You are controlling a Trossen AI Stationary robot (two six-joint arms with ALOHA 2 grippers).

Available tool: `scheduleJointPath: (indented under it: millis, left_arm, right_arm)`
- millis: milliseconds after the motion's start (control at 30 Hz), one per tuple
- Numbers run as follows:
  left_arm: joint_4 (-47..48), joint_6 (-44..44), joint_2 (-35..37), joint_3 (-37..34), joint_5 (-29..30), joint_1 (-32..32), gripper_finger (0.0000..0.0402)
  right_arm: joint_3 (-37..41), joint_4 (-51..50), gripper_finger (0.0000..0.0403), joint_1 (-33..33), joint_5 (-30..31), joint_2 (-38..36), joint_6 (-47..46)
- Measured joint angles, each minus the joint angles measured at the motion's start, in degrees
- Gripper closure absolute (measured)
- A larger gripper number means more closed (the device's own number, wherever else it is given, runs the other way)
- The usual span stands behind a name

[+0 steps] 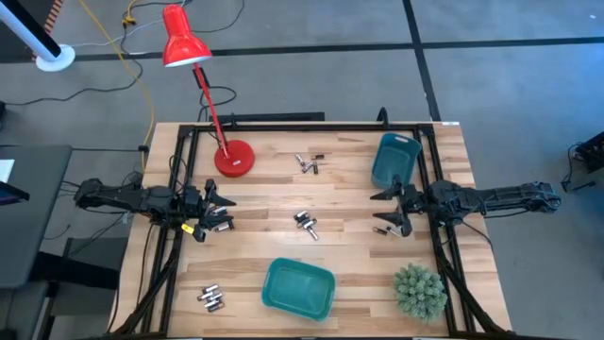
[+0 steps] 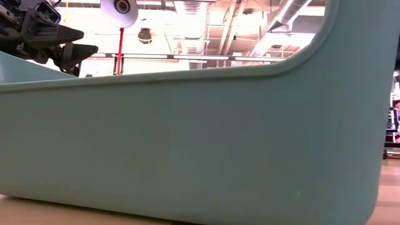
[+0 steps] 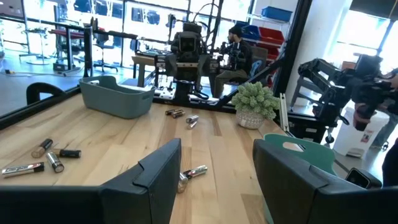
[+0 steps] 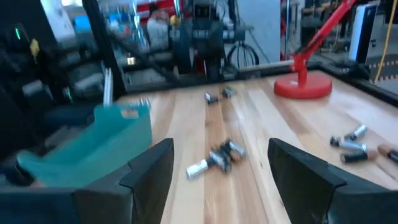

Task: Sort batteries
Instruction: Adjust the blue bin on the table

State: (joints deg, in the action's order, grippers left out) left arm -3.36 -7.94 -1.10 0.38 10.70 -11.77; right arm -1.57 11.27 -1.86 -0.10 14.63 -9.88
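Small silvery and dark batteries lie on the wooden table in several groups: at the far middle (image 1: 308,163), at the centre (image 1: 306,224), at the near left (image 1: 210,298), and one by my right gripper (image 1: 382,229). My left gripper (image 1: 222,212) is open and empty at the table's left side, pointing toward the centre group (image 3: 191,172). My right gripper (image 1: 389,210) is open and empty at the right side, facing the same group (image 4: 217,158). One teal bin (image 1: 394,159) stands at the far right, another (image 1: 298,288) at the near middle.
A red desk lamp stands on its round base (image 1: 234,158) at the far left. A green potted plant (image 1: 419,290) stands at the near right corner. The near teal bin's wall (image 2: 187,137) fills the low view. A dark frame runs along the table's edges.
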Motion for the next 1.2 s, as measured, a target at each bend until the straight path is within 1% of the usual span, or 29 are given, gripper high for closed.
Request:
scheduleJointPath:
  millis: [167, 300, 433, 500, 600, 700, 800, 900, 967, 1033, 1067, 1200]
  left_arm:
    - [0.0, 0.0, 0.0, 0.0, 0.0, 0.0, 0.0207]
    - [0.0, 0.0, 0.0, 0.0, 0.0, 0.0, 0.0207]
    - [0.0, 0.0, 0.0, 0.0, 0.0, 0.0, 0.0207]
    - [0.0, 0.0, 0.0, 0.0, 0.0, 0.0, 0.0207]
    - [0.0, 0.0, 0.0, 0.0, 0.0, 0.0, 0.0207]
    - [0.0, 0.0, 0.0, 0.0, 0.0, 0.0, 0.0207]
    - [0.0, 0.0, 0.0, 0.0, 0.0, 0.0, 0.0207]
    - [0.0, 0.0, 0.0, 0.0, 0.0, 0.0, 0.0207]
    - [0.0, 0.0, 0.0, 0.0, 0.0, 0.0, 0.0207]
    - [0.0, 0.0, 0.0, 0.0, 0.0, 0.0, 0.0207]
    - [0.0, 0.0, 0.0, 0.0, 0.0, 0.0, 0.0207]
    - [0.0, 0.0, 0.0, 0.0, 0.0, 0.0, 0.0207]
  right_arm:
    - [-0.2, 1.5, 0.0124, 1.0, 0.1, 0.0, 0.2]
    - [-0.2, 1.8, 0.0124, 1.9, 0.3, 0.0, -2.0]
    - [-0.3, 2.0, 0.0124, 3.9, 0.7, 0.3, -2.1]
    - [-0.3, 3.0, 0.0124, 4.9, 3.1, 0.4, -2.9]
    - [-1.9, 3.9, 0.0124, 5.9, 8.7, 0.4, -5.7]
    - [-5.0, 1.8, 0.0124, 6.6, 13.5, 0.4, -6.6]
    - [-10.3, -6.1, 0.0124, 7.0, 18.4, 1.2, -6.6]
    - [-17.0, -19.0, 0.0124, 7.7, 23.5, 3.3, -7.0]
    - [-22.1, -26.5, 0.0126, 8.6, 27.8, 5.7, -11.3]
    - [-27.1, -34.7, 0.0127, 10.0, 32.0, 8.3, -18.5]
    - [-29.4, -38.7, 0.0128, 10.9, 33.3, 9.6, -21.4]
    - [-37.3, -51.3, 0.0129, 14.6, 33.3, 14.7, -28.1]
